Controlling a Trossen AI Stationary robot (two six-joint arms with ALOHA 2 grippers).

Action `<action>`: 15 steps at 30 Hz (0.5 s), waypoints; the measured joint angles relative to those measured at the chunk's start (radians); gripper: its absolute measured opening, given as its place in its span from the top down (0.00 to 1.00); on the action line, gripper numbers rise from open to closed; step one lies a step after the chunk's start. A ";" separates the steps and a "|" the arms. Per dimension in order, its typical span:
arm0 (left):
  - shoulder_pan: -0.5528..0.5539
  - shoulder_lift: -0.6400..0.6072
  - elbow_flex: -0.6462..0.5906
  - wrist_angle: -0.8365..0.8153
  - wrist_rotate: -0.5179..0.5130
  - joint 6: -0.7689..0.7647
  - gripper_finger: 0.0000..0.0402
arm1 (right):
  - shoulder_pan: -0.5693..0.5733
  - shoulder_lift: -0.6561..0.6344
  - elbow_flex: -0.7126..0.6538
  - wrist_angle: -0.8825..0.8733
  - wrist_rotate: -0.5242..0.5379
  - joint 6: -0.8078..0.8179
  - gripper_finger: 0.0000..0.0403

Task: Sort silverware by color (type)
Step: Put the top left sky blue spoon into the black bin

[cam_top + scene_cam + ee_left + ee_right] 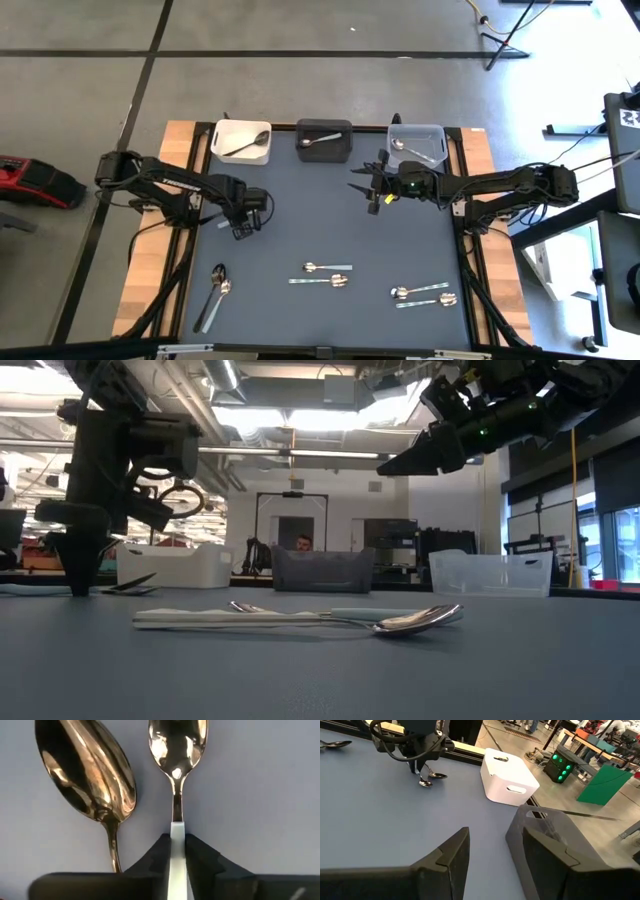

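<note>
Left gripper down at the mat's left side, jaws closed on the white-handled spoon along its long axis, dark spoon just beside; right gripper waits open near the bins.

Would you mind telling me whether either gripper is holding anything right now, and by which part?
The left gripper has its fingers closed on the white-handled spoon, on its handle just behind the neck. The right gripper holds nothing.
</note>
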 joint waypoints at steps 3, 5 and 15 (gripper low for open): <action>-0.006 0.007 0.036 -0.016 -0.001 0.024 0.94 | 0.000 0.000 0.000 -0.002 0.000 0.000 0.57; -0.016 0.007 0.075 0.006 -0.023 0.056 0.94 | 0.000 0.000 0.000 -0.005 0.000 0.000 0.57; -0.010 0.004 0.320 0.016 -0.166 0.265 0.90 | 0.000 0.000 0.000 -0.016 0.000 -0.001 0.57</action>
